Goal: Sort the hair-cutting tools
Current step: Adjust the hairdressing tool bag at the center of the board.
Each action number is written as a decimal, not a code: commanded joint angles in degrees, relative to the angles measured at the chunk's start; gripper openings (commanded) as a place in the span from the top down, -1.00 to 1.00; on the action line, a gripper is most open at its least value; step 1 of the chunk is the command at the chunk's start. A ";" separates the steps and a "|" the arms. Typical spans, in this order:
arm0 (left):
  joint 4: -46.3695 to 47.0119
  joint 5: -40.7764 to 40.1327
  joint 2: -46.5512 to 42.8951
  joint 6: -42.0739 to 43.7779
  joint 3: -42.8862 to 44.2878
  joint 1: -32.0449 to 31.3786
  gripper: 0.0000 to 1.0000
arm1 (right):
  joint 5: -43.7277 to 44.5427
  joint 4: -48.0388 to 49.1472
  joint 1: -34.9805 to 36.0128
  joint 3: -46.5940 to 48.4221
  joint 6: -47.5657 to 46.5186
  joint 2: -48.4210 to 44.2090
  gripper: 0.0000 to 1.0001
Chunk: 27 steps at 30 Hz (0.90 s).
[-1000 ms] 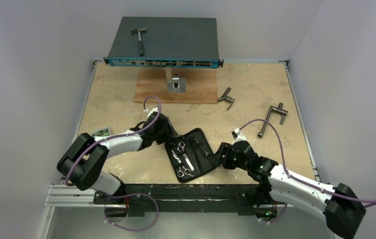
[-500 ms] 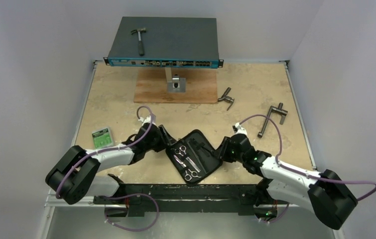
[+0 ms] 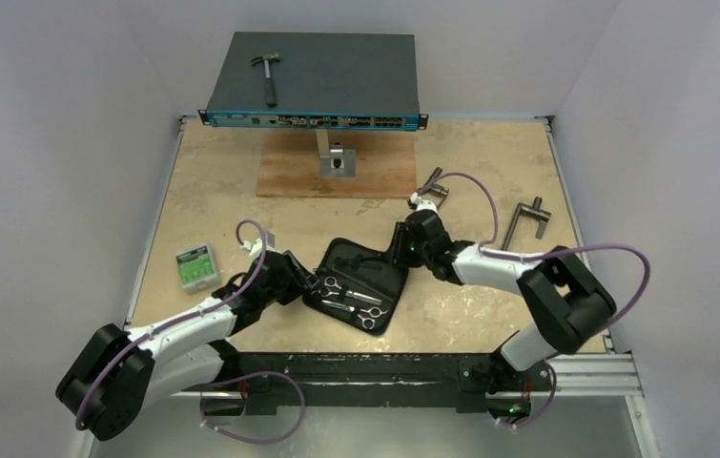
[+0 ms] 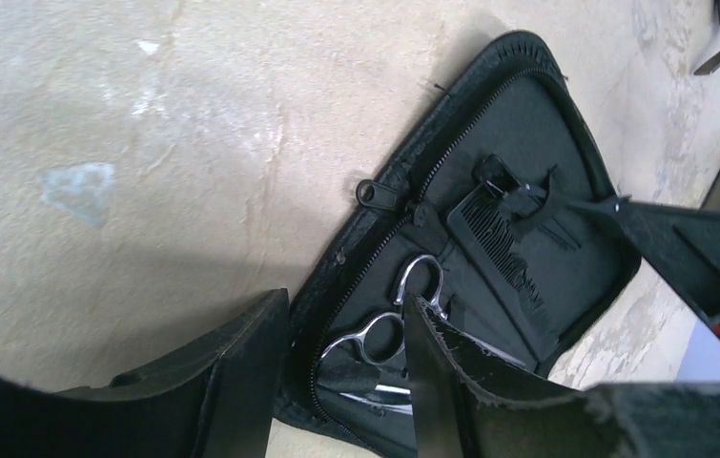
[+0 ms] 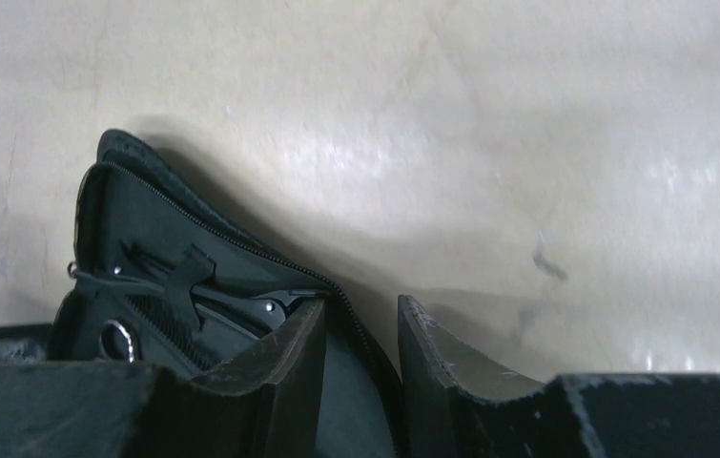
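An open black zip case lies flat on the bench, near its front edge, between the two arms. Two silver scissors sit in the half nearer the arms. The straight black comb lies beside a black hinged tool tucked under a strap in the far half.

The left hand is at the case's left corner. It is roughly half open, with one finger over the bench outside the zip and the other over the lining by a scissor ring. I cannot tell whether it actually pinches the rim.

The right hand is at the case's far right edge. Its fingers are drawn in close on either side of the zipped wall, which fills the gap between them and tilts upward there.

A small green packet lies left of the left arm. Two grey T-handled tools lie well apart from the case, on the right.
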 commanded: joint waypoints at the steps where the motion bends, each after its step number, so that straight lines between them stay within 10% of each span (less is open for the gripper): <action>1: -4.69 -0.99 -2.00 -5.22 -4.13 -0.18 0.04 | -3.15 2.95 0.29 9.29 -5.58 6.97 0.35; 12: -11.20 -4.64 -7.55 -5.58 -1.98 -0.18 -0.02 | 1.15 -8.55 -0.30 16.22 -8.90 5.24 -0.32; 27: -21.88 -13.53 -11.16 1.54 9.21 1.92 -0.15 | 1.66 -4.40 -0.88 -7.14 -0.68 -20.39 -0.35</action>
